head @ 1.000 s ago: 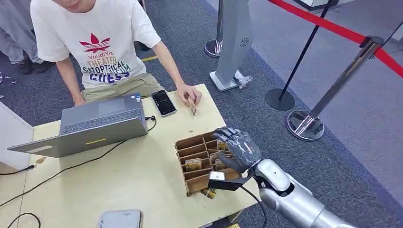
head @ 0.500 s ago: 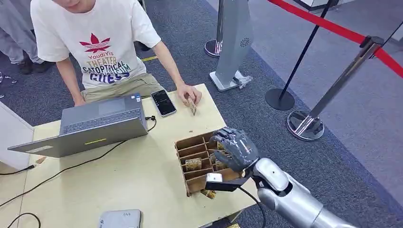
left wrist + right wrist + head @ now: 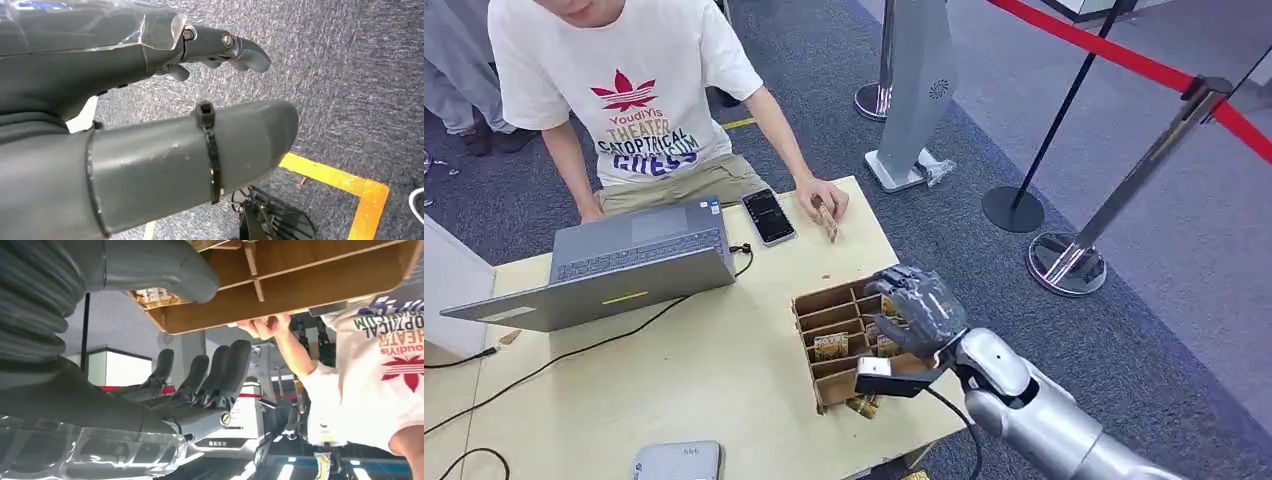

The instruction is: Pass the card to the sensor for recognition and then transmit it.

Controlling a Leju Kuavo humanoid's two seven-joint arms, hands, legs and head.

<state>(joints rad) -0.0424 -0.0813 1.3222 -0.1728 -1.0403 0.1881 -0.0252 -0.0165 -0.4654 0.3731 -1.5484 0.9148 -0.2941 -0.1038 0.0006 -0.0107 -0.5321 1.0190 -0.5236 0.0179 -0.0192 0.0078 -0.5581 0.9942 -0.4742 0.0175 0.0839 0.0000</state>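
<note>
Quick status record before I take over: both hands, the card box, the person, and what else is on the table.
right hand: over the card box, fingers apart, no card visibly held
left hand: hanging above carpet, holding nothing
card box: brown, divided, cards in several slots
person's hand: resting on the table, holding a card
table: laptop, phone

even, bright indoor light with soft shadows; glare on the clear wrap in both wrist views.

Brown cardboard box (image 3: 829, 330) on pale wooden table (image 3: 684, 370); grey laptop (image 3: 619, 262); black phone (image 3: 768, 216); white shirt (image 3: 624, 80) printed with red leaf.
</note>
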